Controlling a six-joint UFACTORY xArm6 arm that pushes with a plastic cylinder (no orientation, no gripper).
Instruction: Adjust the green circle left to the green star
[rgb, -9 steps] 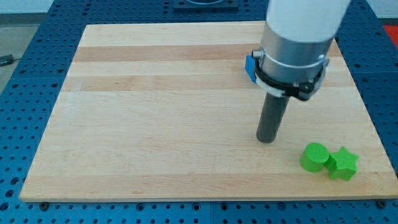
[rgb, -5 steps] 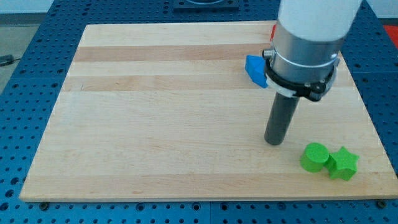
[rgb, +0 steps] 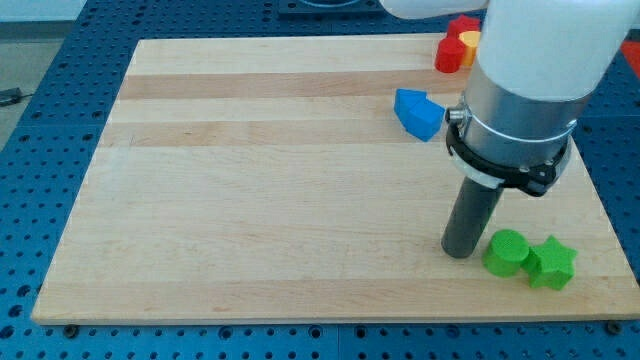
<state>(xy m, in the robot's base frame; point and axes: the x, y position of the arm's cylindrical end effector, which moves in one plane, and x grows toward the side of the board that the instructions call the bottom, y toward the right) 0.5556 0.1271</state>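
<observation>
Since your rod carries no hand, there is nothing to report as apart, together or clamped; entries run from the view's left to its right.

- Tabletop (rgb: 250, 200): pale wooden board on a blue perforated base; you have no blocks across its left and middle.
- Blue block (rgb: 417, 112): angular, shape unclear, upper right of centre, well apart from the green pair and out of your way.
- Red block (rgb: 451, 52) and yellow block (rgb: 468, 42): touching each other at the view's top edge, partly hidden by the arm; not part of your task.
- My tip (rgb: 460, 252): on the board just left of the green circle, very close, contact uncertain. Judged: you sit on the side from which a nudge moves it toward the star.
- Green circle (rgb: 506, 252): near the bottom right, touching the star's left side, so it looks nearly placed already.
- Green star (rgb: 552, 263): rightmost, close to the board's bottom right corner; your reference piece, best left undisturbed.
</observation>
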